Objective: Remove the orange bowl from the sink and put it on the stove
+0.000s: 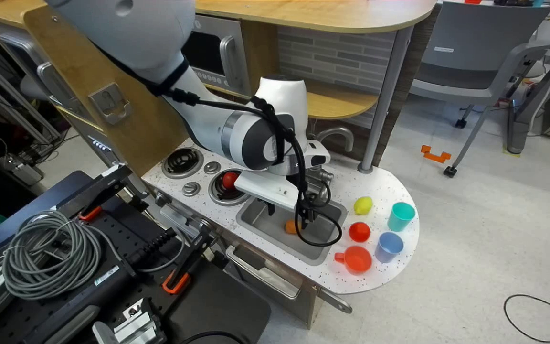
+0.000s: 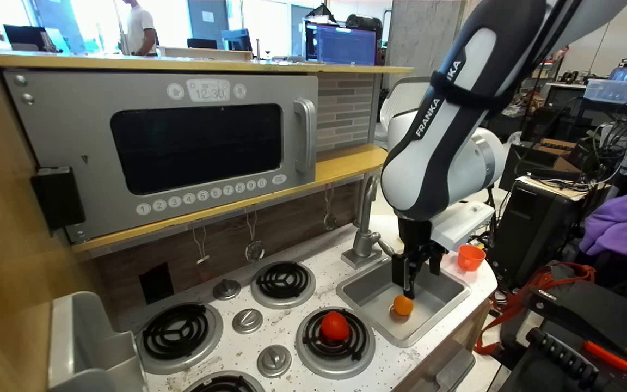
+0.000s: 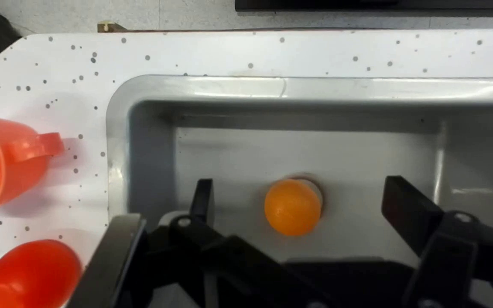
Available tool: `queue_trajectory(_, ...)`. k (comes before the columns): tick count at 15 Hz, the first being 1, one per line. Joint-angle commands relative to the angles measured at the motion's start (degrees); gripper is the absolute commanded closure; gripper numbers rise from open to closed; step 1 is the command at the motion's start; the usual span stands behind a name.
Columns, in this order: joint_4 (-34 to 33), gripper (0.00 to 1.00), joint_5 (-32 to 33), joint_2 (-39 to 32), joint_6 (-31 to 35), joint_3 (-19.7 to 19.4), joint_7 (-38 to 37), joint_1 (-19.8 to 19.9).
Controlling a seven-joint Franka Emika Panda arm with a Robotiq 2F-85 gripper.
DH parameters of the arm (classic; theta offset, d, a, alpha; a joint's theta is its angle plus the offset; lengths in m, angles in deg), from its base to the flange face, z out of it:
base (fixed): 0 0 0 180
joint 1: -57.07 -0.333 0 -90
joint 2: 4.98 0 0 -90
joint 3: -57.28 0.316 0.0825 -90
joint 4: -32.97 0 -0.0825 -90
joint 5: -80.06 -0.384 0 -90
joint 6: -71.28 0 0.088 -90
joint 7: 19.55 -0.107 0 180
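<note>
The gripper [image 3: 300, 188] is spread wide with nothing in it, and the bowl [image 3: 292, 209] sits on the floor of the sink [image 3: 238, 90] below, in the gap between the 2 fingers [image 3: 409, 209]. Wrist view shows clear space either side. In an exterior view a fingertip [image 2: 408, 287] shows right at the bowl's top edge, but I can't tell if it's touching.

Handling-wise I'd bet on light, stiff plastic: hard to break, easy to lose. What's visible is a smooth orange dome with a pale patch along its edge and no hollow showing, so it looks more like a ball tbh. Could roll or squirt out, so I'd go lower, center the fingers on its widest part and squeeze gently. Pinching near the crown is asking for a slip.

Materials: the sink under the gripper is glossy grey metal with rounded corners, and the countertop [image 3: 212, 55] around it is white with grey speckles. Mug [image 3: 24, 179], shiny red-orange, is well off to 1 side of the gripper. The stove [image 2: 276, 324] is off the opposite side, with 4 black coil burners [image 2: 283, 280] ringed in silver. A smooth red ball [image 2: 335, 325] occupies the burner nearest the gripper, so I'd aim for another.
</note>
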Motion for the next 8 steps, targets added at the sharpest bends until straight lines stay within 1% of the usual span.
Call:
queue_trajectory(1, -6.36, 0.00, 0.40, -5.91, -0.67, -1.65, -2.18, -1.48)
queue_trajectory(8, -15.49, 0.00, 0.21, -13.53, -4.06, -2.18, -3.45, -2.17)
